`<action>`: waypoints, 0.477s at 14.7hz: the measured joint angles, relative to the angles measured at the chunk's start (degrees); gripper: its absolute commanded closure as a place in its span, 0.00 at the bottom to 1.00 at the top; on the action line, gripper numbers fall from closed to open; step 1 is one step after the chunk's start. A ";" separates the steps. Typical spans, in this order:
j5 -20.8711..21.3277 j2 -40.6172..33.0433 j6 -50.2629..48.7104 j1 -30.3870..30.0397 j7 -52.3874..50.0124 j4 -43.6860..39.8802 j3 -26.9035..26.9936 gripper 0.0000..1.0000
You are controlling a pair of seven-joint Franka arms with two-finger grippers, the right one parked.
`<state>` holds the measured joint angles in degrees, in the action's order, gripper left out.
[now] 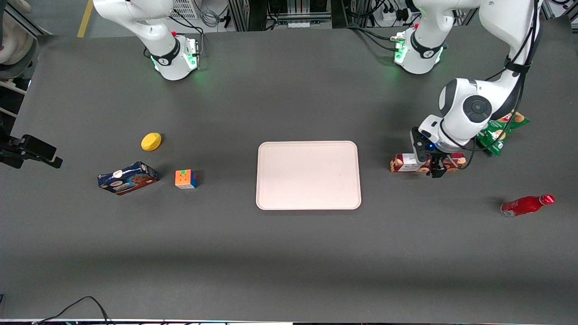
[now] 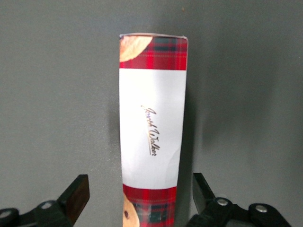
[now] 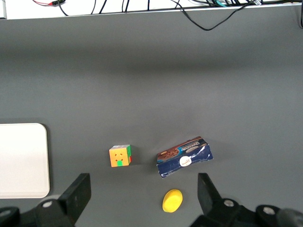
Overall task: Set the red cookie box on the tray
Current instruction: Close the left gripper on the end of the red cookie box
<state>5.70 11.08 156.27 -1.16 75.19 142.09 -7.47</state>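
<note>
Tray [image 1: 309, 175] bare; placing not yet begun. Red cookie box [image 1: 408, 163] lies on the table beside the tray, toward the working arm's end. Gripper [image 1: 434, 168] straddles the box, fingers [image 2: 75, 196] spread, not touching it. Bare table separates box from tray rim.

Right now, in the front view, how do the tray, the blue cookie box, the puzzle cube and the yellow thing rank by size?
Largest to smallest:
1. tray
2. blue cookie box
3. puzzle cube and yellow thing, too alike to rank.
The gripper is down at the red cookie box, jaws open.
</note>
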 measured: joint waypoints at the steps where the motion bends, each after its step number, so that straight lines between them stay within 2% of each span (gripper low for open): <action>1: 0.00 0.17 0.18 0.00 0.01 0.00 0.02 0.25; 2: 0.00 0.30 0.38 0.00 0.02 0.00 0.07 0.26; 4: 0.00 0.63 0.78 -0.01 0.02 0.00 0.45 0.36; 7: 0.00 1.20 1.12 -0.02 0.06 0.00 0.88 0.70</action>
<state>5.70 12.28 157.39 -1.18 75.25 142.09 -6.59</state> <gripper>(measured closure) 0.326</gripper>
